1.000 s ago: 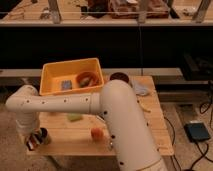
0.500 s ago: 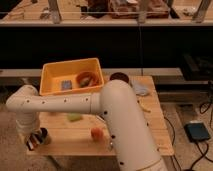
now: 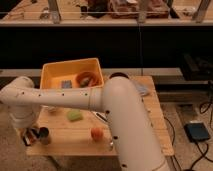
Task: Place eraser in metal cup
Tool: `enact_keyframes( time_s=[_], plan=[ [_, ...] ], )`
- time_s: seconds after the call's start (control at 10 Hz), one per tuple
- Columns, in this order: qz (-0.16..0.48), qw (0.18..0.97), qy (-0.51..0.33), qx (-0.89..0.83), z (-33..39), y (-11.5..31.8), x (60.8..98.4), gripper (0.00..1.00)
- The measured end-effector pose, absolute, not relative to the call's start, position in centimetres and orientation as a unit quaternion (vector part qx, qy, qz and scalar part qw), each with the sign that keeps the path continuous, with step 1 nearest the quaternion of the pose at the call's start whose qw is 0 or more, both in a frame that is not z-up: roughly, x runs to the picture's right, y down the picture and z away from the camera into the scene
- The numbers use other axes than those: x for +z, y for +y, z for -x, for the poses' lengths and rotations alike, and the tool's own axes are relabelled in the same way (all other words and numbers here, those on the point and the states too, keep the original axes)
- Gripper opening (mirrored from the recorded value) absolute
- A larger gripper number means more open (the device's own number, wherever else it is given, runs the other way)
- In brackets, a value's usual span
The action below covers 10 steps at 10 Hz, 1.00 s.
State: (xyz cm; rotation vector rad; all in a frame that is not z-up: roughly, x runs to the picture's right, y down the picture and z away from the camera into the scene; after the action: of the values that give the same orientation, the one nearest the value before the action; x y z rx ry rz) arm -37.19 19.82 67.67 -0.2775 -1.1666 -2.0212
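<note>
The metal cup (image 3: pixel 44 135), a small dull grey tumbler, stands upright near the front left corner of the wooden table (image 3: pixel 75 137). My gripper (image 3: pixel 28 135) hangs at the end of the white arm (image 3: pixel 75 97), just left of the cup and touching or nearly touching it. It is partly open and still opening, with nothing in it. Its fingers are beside the cup and not inside it.
A yellow bin (image 3: pixel 50 70) at the table's back holds a grey-blue block (image 3: pixel 66 84) and a brown bowl (image 3: pixel 87 79). A green sponge (image 3: pixel 75 115) and an orange fruit (image 3: pixel 96 132) lie mid-table. A dark maroon bowl (image 3: pixel 118 76) sits behind the arm. A black box (image 3: pixel 197 131) is on the floor at right.
</note>
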Motion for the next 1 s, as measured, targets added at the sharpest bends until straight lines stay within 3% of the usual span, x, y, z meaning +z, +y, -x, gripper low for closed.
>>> enact_keyframes(
  time_s=[0.2, 0.4, 0.6, 1.0],
  plan=[
    [0.11, 0.385, -0.458, -0.794, 37.2, 19.6, 67.4, 0.6],
    [0.11, 0.398, -0.446, -0.795, 37.0, 19.2, 67.3, 0.42],
    [0.088, 0.438, -0.407, -0.796, 34.6, 16.3, 66.1, 0.19],
    [0.075, 0.448, -0.391, -0.8, 33.5, 14.1, 64.7, 0.14]
  ],
)
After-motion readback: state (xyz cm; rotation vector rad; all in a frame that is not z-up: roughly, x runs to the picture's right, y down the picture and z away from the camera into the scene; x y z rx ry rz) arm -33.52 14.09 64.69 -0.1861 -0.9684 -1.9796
